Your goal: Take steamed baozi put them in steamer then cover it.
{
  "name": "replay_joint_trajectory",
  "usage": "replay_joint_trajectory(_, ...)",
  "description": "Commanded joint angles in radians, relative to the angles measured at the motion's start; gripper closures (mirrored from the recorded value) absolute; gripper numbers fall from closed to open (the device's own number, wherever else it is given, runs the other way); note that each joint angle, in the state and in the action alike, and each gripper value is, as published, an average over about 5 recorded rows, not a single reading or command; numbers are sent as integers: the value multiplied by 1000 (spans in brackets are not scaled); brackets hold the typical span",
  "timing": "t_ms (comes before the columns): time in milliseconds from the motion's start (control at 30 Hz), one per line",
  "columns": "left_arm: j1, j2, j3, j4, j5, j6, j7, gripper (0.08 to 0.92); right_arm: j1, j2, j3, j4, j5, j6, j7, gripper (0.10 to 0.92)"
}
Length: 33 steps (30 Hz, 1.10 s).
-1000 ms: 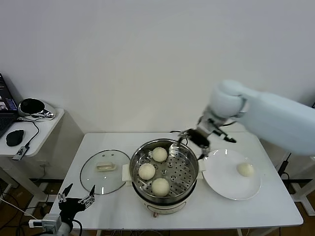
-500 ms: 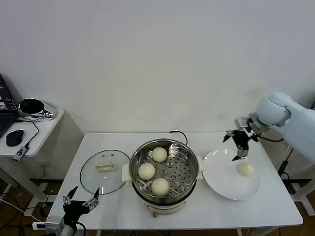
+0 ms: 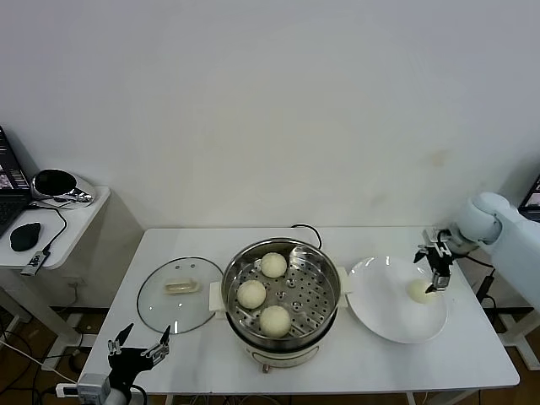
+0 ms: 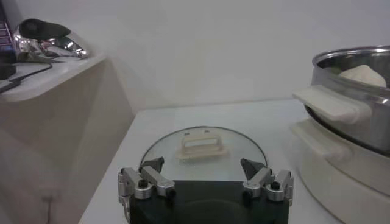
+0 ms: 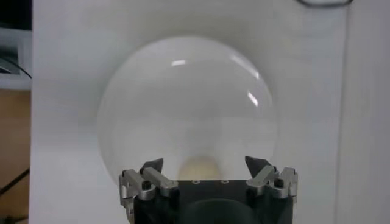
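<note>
— Claw first: where is the right claw (image 3: 436, 272) relative to the steamer (image 3: 282, 297)?
— Well off to the steamer's right, hanging over the far right part of the white plate (image 3: 380, 314). Its fingers are spread wide and hold nothing.

— And the last baozi?
— One cream-white baozi on the plate (image 3: 420, 291) lies just below and slightly nearer the steamer than the claw tips. In the right wrist view that bun (image 5: 199, 168) sits between the two spread fingers (image 5: 152, 168), partly hidden by the claw body, with the plate (image 5: 183, 103) stretching beyond it. I cannot tell whether the fingers touch the bun.

— The others?
— Three baozi in the steamer (image 3: 252, 293) rest on the perforated tray: one at the back, one on the left, one at the front. The right part of the tray is bare.

— The cover?
— The glass cover (image 3: 179, 294) lies flat on the white surface (image 3: 439, 359), just left of the steamer, its handle up.

— And the left claw (image 3: 138, 346)?
— Parked raised at the surface's front edge, in front of the cover and left of the steamer, fingers spread and gripping nothing. Its wrist view shows the cover (image 4: 204, 152) just beyond the open claw (image 4: 203, 166), with the steamer's side handle (image 4: 331, 104) off to one side.
</note>
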Motion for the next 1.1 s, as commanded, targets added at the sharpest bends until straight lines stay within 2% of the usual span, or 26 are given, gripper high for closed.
replay_joint_trajectory(33, 1, 0, 3, 7, 7, 0, 4, 177, -87, 80, 98, -216, -111, 149, 22, 203)
replay_joint_trajectory(467, -1, 1, 3, 23, 19, -2, 10, 177, -110, 155, 116, -273, -166, 186, 125, 203)
replay_joint_trajectory(1100, -12, 2, 6, 43, 19, -3, 13, 177, -113, 179, 119, -289, -208, 189, 140, 203)
